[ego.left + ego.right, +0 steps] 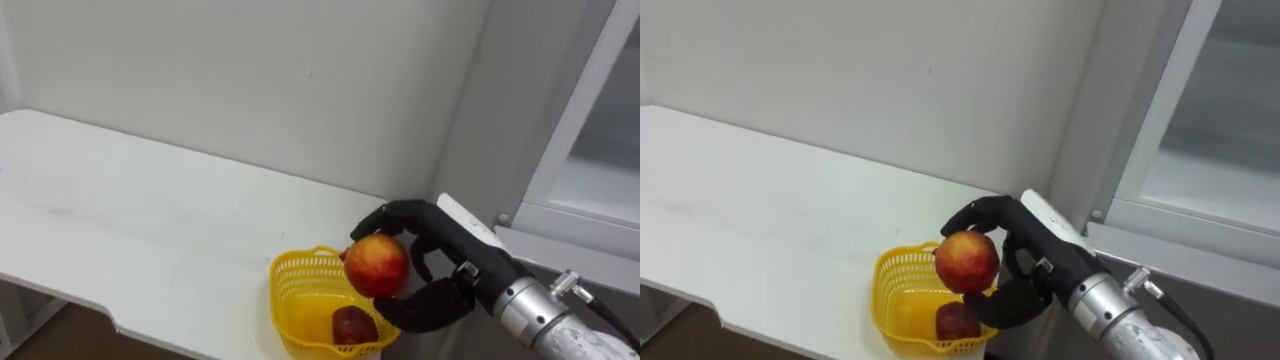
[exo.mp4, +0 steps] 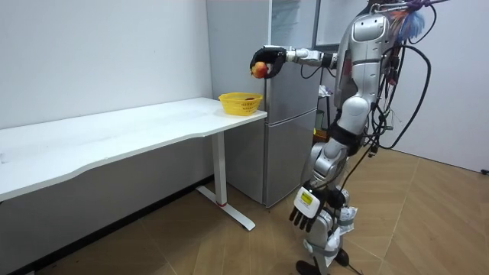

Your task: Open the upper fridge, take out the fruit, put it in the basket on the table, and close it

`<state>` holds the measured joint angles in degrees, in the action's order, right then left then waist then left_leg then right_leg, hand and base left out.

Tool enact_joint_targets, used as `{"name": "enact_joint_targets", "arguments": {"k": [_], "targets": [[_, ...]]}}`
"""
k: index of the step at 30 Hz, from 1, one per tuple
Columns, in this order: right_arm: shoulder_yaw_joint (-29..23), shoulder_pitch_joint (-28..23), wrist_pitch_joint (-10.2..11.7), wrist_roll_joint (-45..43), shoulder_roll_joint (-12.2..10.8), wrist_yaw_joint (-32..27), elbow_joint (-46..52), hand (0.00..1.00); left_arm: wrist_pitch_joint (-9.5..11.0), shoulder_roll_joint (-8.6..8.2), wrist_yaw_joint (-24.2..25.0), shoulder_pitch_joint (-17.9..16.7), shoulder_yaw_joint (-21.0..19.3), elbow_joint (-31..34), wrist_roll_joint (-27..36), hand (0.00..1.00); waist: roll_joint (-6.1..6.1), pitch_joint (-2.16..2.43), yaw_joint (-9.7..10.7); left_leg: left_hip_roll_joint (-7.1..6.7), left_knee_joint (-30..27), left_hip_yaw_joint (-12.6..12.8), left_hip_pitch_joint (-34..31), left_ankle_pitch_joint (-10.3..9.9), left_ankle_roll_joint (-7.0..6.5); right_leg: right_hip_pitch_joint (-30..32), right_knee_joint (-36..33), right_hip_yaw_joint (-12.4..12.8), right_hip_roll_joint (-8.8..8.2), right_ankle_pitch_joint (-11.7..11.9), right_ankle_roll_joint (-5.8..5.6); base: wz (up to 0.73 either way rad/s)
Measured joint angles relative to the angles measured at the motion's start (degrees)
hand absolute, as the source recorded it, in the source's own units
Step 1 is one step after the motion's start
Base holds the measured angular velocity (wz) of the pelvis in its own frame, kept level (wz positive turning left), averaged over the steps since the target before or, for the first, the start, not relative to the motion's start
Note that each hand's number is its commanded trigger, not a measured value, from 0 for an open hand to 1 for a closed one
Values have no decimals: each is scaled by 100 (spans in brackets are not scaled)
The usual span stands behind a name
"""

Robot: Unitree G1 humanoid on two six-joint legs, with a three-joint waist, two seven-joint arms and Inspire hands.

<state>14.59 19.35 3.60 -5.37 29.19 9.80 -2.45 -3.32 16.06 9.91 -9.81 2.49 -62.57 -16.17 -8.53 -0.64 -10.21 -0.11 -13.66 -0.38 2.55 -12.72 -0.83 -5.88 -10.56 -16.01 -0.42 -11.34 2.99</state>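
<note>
Skin smooth and red shading to yellow, the round fruit (image 1: 377, 265) sits clamped between the curled fingers and thumb of the black right hand (image 1: 448, 262), just above a yellow plastic lattice basket (image 1: 288, 300) at the end of the matte white table (image 1: 150, 220). A darker red fruit (image 1: 353, 325) lies inside the basket. The left hand (image 2: 308, 209) hangs loose-fingered by the leg.

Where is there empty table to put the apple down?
The white table is bare from the yellow basket leftward, back to the wall. The right corner is crowded: the basket holds a dark fruit, with the right hand and apple above.
</note>
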Motion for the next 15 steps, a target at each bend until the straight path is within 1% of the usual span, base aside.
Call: {"name": "enact_joint_targets", "arguments": {"k": [1, 5, 8, 10, 14, 15], "targets": [[22, 0, 5, -42, -57, 21, -106, 100, -24, 13, 43, -3, 2, -16, -31, 0, 9, -7, -21, -5, -4, -23, 1, 0, 0, -17, 2, -2, 3, 0, 0, 4], [135, 0, 3, -265, -151, 31, -410, 100, -27, 38, 80, 9, 6, -17, -35, 0, 18, -13, -40, -55, -2, -80, -9, 1, -2, -26, 1, -43, -3, -1, -2, 7], [246, 0, 8, -496, -162, 27, -647, 100, -27, 42, 79, 47, 14, -17, -30, 0, -10, 1, -42, -62, -2, -142, -49, 8, -4, -9, -1, -110, -22, -8, -12, 11], [255, 0, 15, -528, -162, 26, -751, 100, -26, 42, 79, 69, 14, -17, -32, 0, -32, -1, -87, -62, -3, -147, -60, 9, -5, -6, 2, -116, -25, -9, -15, 4], [256, 50, 39, -527, -172, 20, -959, 100, -16, 61, 81, 78, 14, -16, -33, 0, -102, -34, -121, -64, -15, -160, -101, 11, -11, 6, 6, -141, -38, -19, -31, 6], [257, 69, 78, -527, -185, 20, -1034, 100, -16, 68, 80, 76, 15, -25, -33, 0, -114, -41, -122, -66, -15, -168, -106, 11, -12, 6, 7, -146, -40, -22, -37, 4]]}}
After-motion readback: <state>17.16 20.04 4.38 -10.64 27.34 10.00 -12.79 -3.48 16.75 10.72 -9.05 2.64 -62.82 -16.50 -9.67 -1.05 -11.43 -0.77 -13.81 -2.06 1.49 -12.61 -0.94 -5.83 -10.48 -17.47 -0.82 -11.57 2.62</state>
